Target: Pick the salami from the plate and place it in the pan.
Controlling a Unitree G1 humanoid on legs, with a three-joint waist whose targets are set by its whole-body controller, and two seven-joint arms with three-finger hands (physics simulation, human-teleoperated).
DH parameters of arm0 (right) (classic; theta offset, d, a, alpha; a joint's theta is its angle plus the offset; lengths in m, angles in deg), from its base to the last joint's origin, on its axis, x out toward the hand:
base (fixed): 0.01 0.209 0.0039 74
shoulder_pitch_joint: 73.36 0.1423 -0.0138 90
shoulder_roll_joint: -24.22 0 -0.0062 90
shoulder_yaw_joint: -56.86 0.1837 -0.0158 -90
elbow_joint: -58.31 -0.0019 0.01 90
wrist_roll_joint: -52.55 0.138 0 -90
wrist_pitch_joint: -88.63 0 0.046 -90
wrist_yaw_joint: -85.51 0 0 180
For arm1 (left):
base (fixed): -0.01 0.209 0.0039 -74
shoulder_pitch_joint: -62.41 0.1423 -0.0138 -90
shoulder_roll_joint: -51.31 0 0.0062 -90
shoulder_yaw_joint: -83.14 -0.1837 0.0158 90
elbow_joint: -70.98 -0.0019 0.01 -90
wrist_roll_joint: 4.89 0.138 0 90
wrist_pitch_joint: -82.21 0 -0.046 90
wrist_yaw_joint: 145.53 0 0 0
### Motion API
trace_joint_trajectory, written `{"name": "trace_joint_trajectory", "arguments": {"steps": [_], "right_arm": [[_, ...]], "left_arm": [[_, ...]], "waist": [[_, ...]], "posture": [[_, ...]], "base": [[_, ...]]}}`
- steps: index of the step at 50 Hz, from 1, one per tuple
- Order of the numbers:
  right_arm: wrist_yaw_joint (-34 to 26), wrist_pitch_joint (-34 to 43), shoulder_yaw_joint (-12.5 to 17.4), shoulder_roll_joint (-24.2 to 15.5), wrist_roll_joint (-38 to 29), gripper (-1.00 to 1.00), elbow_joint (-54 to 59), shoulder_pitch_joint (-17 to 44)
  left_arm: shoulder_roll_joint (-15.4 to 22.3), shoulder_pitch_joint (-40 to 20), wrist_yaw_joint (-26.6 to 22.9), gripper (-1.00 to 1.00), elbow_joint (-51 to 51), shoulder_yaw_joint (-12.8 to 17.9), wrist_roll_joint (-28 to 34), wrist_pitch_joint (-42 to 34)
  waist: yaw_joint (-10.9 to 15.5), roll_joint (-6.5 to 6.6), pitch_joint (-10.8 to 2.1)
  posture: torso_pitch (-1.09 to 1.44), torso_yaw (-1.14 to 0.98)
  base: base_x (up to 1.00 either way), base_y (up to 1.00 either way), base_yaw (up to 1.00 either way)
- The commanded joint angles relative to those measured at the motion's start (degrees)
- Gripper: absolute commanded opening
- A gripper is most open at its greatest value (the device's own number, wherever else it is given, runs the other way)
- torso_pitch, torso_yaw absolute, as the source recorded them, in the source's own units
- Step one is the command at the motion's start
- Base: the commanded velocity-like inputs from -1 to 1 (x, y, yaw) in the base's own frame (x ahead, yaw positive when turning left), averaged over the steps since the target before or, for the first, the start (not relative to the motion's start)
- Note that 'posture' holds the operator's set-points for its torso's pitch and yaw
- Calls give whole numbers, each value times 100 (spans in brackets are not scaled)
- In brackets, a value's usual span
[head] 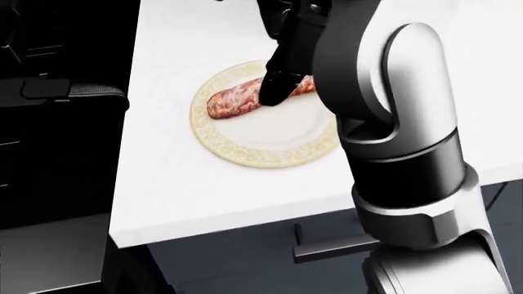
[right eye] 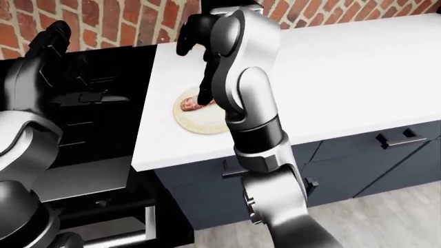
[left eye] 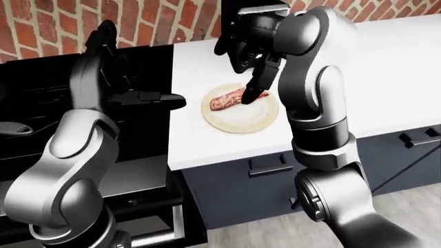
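Starting at left of left-eye view: left hand (left eye: 103,44) raised over black stove (left eye: 41,103), fingers spread, holding nothing. Right of stove, white counter (left eye: 386,62) carries plate (head: 270,144); salami (head: 233,101) lies across plate's upper part. Right hand (head: 282,73) above it, one fingertip (head: 271,92) hovering above salami's middle; fingers don't grip it

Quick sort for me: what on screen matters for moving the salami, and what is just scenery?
For the job:
- salami, lying on the plate
- plate, on the white counter
- right hand, fingers hovering above the salami
- pan: not identifiable in the dark stove area

Scenery:
- counter
- brick wall
- cabinet handles
- left hand, raised over the stove
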Motion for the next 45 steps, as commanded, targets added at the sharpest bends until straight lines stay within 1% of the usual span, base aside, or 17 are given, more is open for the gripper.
{"name": "trace_joint_trajectory", "arguments": {"steps": [1, 3, 7, 8, 9, 13, 17, 19, 22, 26, 33, 36, 41, 45], "right_arm": [[133, -213, 46, -37, -66, 45, -98, 261], [154, -383, 5, -42, -129, 44, -67, 178], [202, -515, 22, 39, -189, 44, 45, 139], [217, -556, 25, 41, -198, 42, 84, 149], [239, -597, 29, 45, -199, 34, 120, 140], [274, -759, 15, 35, -260, 40, 164, 101], [306, -1014, -8, 13, -374, 36, 223, 67], [339, -1125, -3, 9, -425, 40, 292, 83], [307, -1279, -32, 16, -534, 38, 291, -13], [320, -1433, 10, 2, -623, 34, 366, -60], [376, -1542, 30, 31, -692, 31, 440, -150], [428, -1549, 35, 45, -701, 24, 504, -150], [571, -1593, 33, 38, -698, 26, 621, -203], [814, -1680, 32, 28, -714, 27, 829, -164]], "left_arm": [[66, -152, 4, 100, 120, 62, 21, 177], [67, -156, 6, 100, 117, 66, 18, 176], [62, -165, 24, 100, 140, 68, 2, 150], [64, -169, 26, 100, 146, 74, -5, 143], [66, -177, 33, 100, 153, 79, -14, 125], [69, -160, 20, 100, 118, 66, -1, 180], [67, -169, 26, 100, 127, 64, -6, 168], [72, -155, 8, 100, 85, 58, 10, 220], [79, -163, 15, 100, 102, 78, -15, 191], [81, -191, 44, 100, 126, 90, -48, 136], [83, -164, 52, 100, 123, 83, -61, 164], [88, -168, 55, 100, 121, 92, -73, 158], [88, -158, 64, 100, 135, 79, -81, 161], [90, -149, 63, 100, 141, 80, -83, 162]], "waist": [[-3, 18, -166], [-4, 22, -166], [-3, 22, -169], [-5, 22, -172], [-5, 22, -174], [3, 22, -175], [10, 20, -180], [10, 18, -181], [11, 16, -185], [13, 11, -192], [21, 5, -200], [19, 5, -207], [20, 2, -210], [23, -2, -219]], "posture": [[0, 0], [0, 0], [0, 0], [0, 0], [0, 0], [0, 0], [0, 0], [0, 0], [0, 0], [0, 0], [0, 0], [0, 0], [0, 0], [0, 0]], "base": [[0, 0, 0], [0, 0, 0], [0, 0, 0], [0, 0, 0], [0, 0, 0], [0, 0, 0], [0, 0, 0], [0, 0, 0], [0, 0, 0], [0, 0, 0], [0, 0, 0], [0, 0, 0], [0, 0, 0], [0, 0, 0]]}}
